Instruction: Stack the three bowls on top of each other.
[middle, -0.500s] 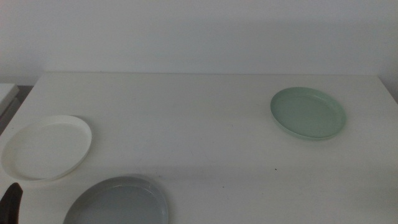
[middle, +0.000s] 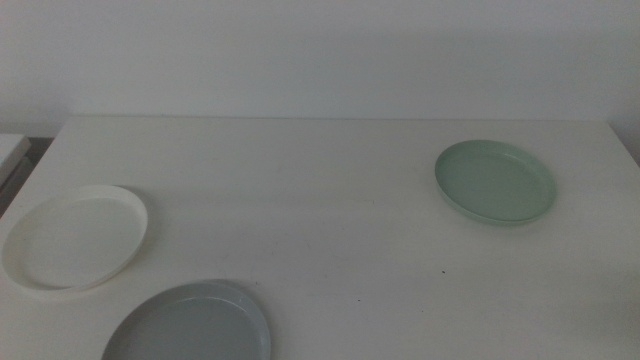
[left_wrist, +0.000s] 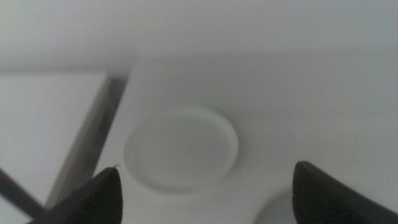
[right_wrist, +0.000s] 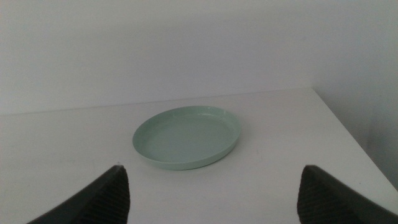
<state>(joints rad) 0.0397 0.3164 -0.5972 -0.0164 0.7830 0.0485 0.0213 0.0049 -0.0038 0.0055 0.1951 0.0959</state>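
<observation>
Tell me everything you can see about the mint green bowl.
The mint green bowl is a shallow, plate-like round dish with a low raised rim and a flat, empty inside. It looks like smooth matte plastic or ceramic, though I can't tell which. It sits upright and level on the white table, toward the far right, well apart from the other two bowls. Nothing touches it. The right end effector faces it with jaws spread wide.

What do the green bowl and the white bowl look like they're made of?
The green bowl looks like smooth plastic or melamine, though glazed ceramic is possible: even pale mint colour, thin low rim, soft sheen. The white bowl looks similar, matte with a thin rim; the blur leaves it uncertain.
</observation>
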